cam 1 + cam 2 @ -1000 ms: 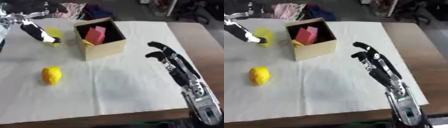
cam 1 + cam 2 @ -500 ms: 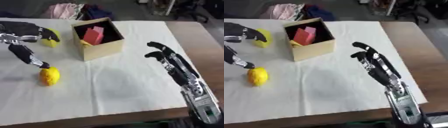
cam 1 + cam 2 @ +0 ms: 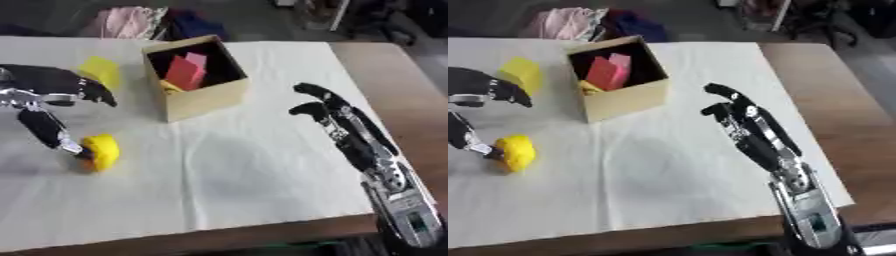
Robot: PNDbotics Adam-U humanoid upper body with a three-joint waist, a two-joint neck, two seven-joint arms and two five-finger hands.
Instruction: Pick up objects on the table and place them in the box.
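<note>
**Two yellow objects outside the box, left hand at the nearer one**

Two yellow items lie on the white cloth (image 3: pixel 245 175) outside the cardboard box (image 3: pixel 206 97). The left hand (image 3: pixel 52 100) is spread wide, its fingers reaching toward the box side and its thumb (image 3: pixel 48 132) pointing down toward the robot. The rounded yellow object (image 3: pixel 101 151) sits at the tip of that thumb, touching or just beside it; contact cannot be confirmed. The hand holds nothing. The yellow block (image 3: pixel 101 71) lies just beyond the fingers, on their far side, between the hand and the box.

The box stands to the right of the left hand, open-topped, with red and pink pieces (image 3: pixel 185 71) inside.

The right hand (image 3: pixel 741 117) hovers well to the right of the box, fingers relaxed and slightly bent, empty.

The left eye view shows more of the left hand; the right eye view crops it further at its edge and shows more of the right forearm.
</note>
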